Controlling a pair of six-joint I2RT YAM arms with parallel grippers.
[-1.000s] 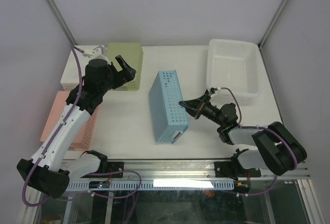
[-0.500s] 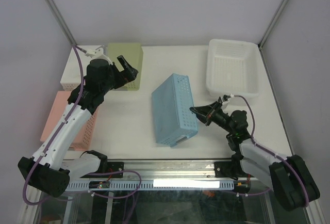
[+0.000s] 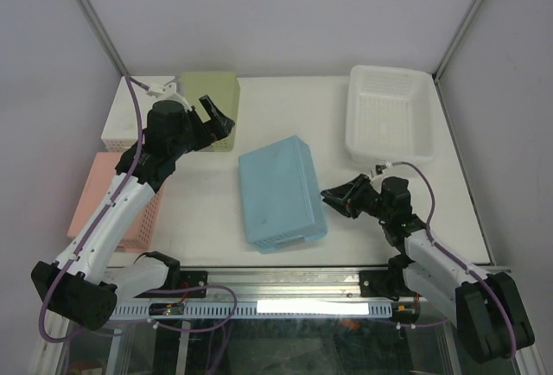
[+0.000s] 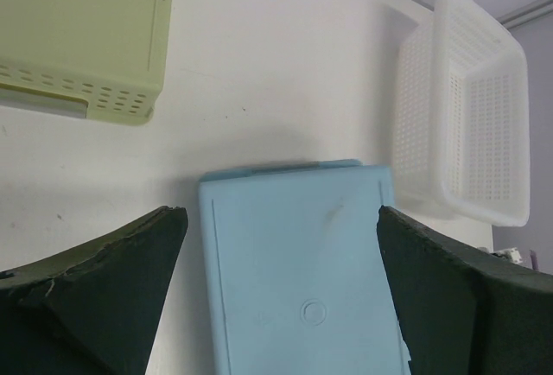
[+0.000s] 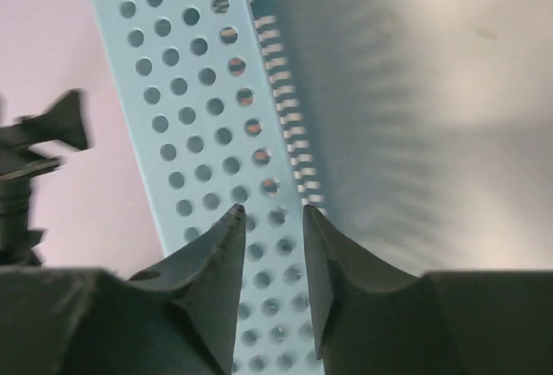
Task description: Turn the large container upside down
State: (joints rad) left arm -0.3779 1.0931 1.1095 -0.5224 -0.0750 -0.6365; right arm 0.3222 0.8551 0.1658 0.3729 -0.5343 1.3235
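**Right pincer (image 3: 335, 195) tipping the blue container (image 3: 281, 192) base-up**

Its fingers (image 5: 212, 271) are sitting narrowly parted, pinching nothing, just beside the container. That was balancing on its side a second ago and is now still tipping over, mid-worktop (image 3: 207, 198) toward the near edge, smooth base showing. The flip is looking nearly done.

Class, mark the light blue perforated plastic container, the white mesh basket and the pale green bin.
Light blue perforated plastic container (image 3: 281, 192): top external view, middle of upturned base.
White mesh basket (image 3: 390, 120): top external view, bare floor.
Pale green bin (image 3: 207, 84): top external view, top face.
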